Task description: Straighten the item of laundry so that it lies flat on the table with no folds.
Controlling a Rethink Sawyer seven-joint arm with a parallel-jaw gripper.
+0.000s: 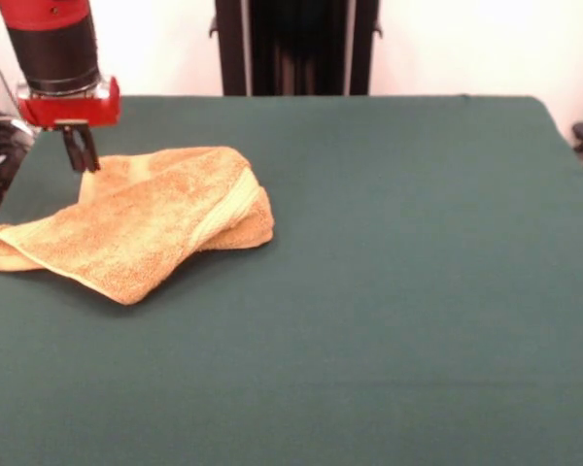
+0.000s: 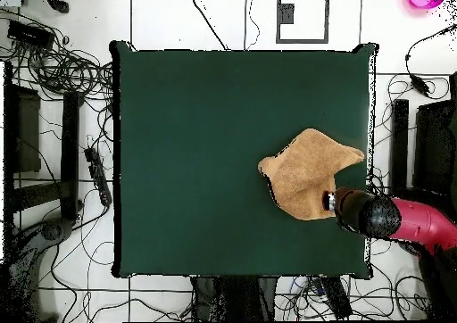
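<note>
One towel (image 1: 141, 225) lies folded over itself on the desk (image 1: 389, 291), near the desk's left edge in the front view; its lower layers are hidden. One claw (image 1: 81, 155) stands at the towel's far corner, fingers close together (whether they pinch cloth, I cannot tell). The arm is cut off above.

Bright, even light; faint shadow under towel (image 1: 146, 228).

No readable text, labels, brand names, numbers or signs appear in either view, neither on the robot arm (image 1: 53, 49) nor on anything else.
</note>
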